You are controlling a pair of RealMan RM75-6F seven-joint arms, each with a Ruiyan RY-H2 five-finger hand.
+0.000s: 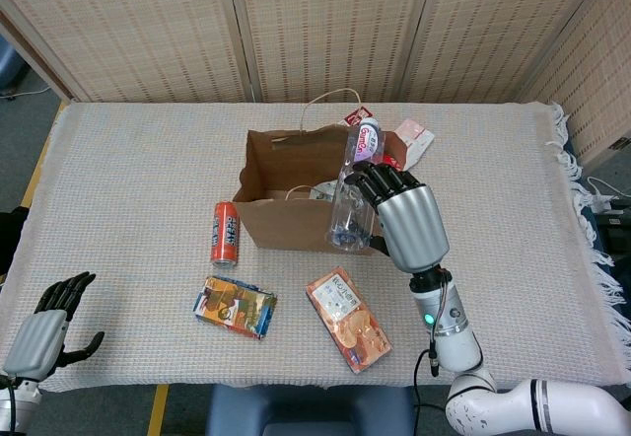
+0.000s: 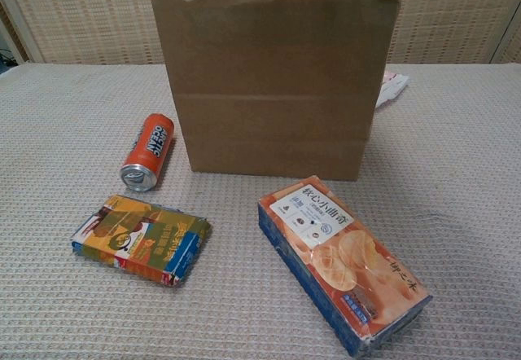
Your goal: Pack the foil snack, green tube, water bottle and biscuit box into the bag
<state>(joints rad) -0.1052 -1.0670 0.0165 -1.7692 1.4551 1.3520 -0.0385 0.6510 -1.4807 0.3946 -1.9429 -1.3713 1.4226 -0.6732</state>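
My right hand (image 1: 402,217) grips the clear water bottle (image 1: 353,191) and holds it tilted over the right side of the open brown paper bag (image 1: 286,221), cap pointing to the far side. Something silvery (image 1: 319,191) lies inside the bag. A sliver of red lid (image 1: 392,161) shows behind the hand; the green tube itself is hidden. The orange biscuit box (image 1: 347,320) lies flat in front of the bag (image 2: 269,83), also seen as the biscuit box (image 2: 342,262) in the chest view. My left hand (image 1: 41,329) hangs open at the near left table corner.
An orange can (image 1: 225,233) lies left of the bag, the same can (image 2: 148,151) in the chest view. A colourful packet (image 1: 235,307) sits near the front, also the packet (image 2: 140,238). A white wrapper (image 1: 415,141) lies behind the bag's right side.
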